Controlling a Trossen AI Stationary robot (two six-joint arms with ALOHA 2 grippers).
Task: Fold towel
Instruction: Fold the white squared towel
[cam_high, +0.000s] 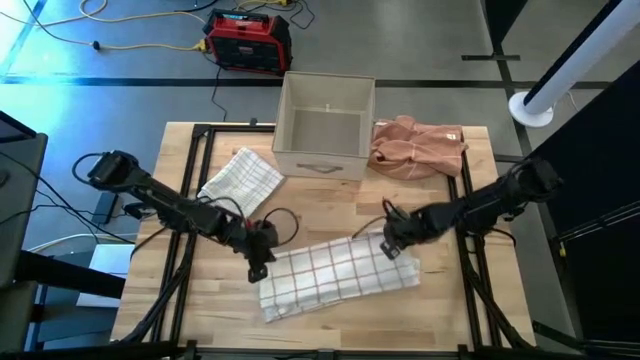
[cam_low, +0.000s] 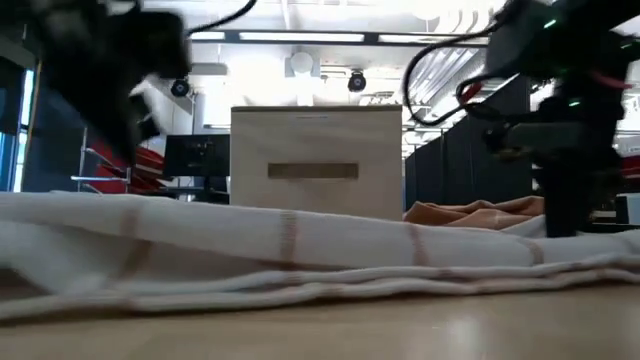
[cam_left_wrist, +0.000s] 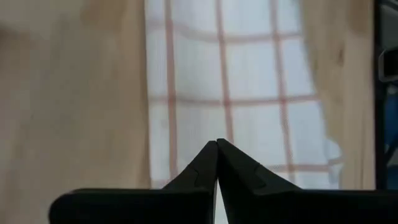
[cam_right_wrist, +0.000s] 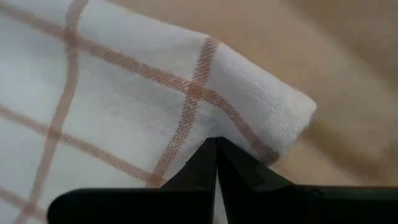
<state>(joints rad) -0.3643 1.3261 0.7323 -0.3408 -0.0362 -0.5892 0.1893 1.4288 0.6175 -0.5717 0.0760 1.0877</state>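
A white towel (cam_high: 335, 278) with red checks lies as a long band on the wooden table, near the front middle. It fills the low view (cam_low: 300, 250) from side to side. My left gripper (cam_high: 258, 262) is shut at the towel's left far corner, and my right gripper (cam_high: 392, 247) is shut at its right far corner. In the left wrist view the checked towel (cam_left_wrist: 249, 81) spreads flat beyond the shut fingers (cam_left_wrist: 216, 143). In the right wrist view a thick, rounded corner (cam_right_wrist: 292, 109) shows beside the shut fingers (cam_right_wrist: 216, 140). My left gripper is shut over the towel's left end (cam_left_wrist: 193, 149), coming slanting down from the table's left. Its own fingertips hover above the towel, not touching it. The towel lies flat on the table beyond it. My right gripper presses on top of the towel close to the right far corner (cam_right_wrist: 249, 146) with its two fingers shut and empty, slanting down from the table's right. The corner looks doubled over, more than one layer. The towel rests on the table.
A beige box (cam_high: 325, 125) stands at the table's far middle. To its left lies a second folded checked towel (cam_high: 240, 180), and a crumpled peach cloth (cam_high: 415, 148) is to its right. Black frame rails (cam_high: 190, 200) run along both table sides.
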